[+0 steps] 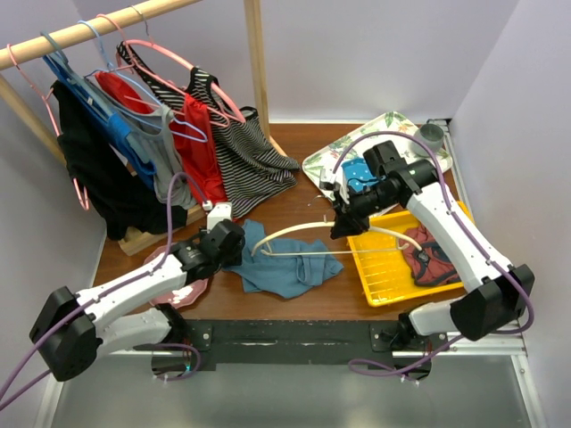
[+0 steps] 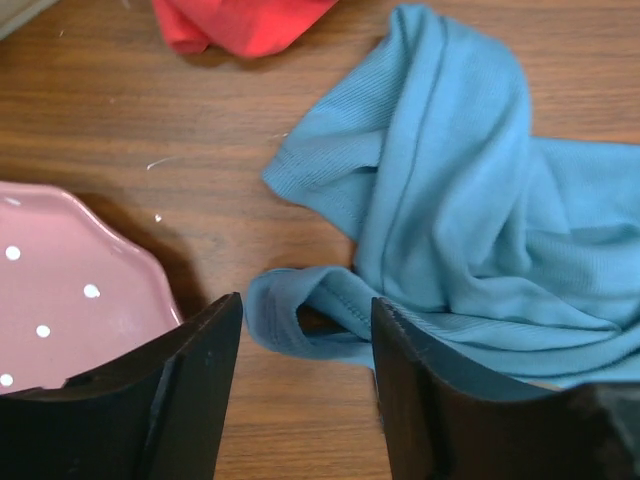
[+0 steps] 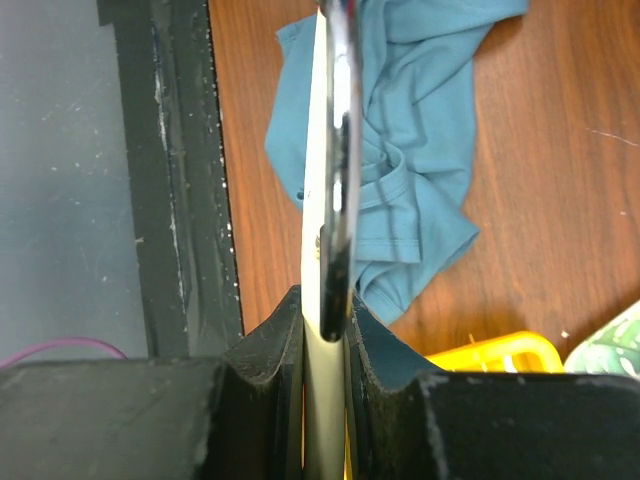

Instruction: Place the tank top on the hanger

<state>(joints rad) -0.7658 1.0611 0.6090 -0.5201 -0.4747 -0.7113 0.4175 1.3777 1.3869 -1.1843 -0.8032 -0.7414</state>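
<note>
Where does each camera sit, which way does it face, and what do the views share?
Top external: above and behind the bases, facing down at the brown wooden table; the left arm and right arm show.
Left wrist: on the left arm, facing down at the teal-blue soft cloth tank top; the open left pincer shows.
Right wrist: on the right arm, looking along the cream thin curved clothes hanger; the right pincer, shut on it, shows.
Shared: all three views show the tank top.
</note>
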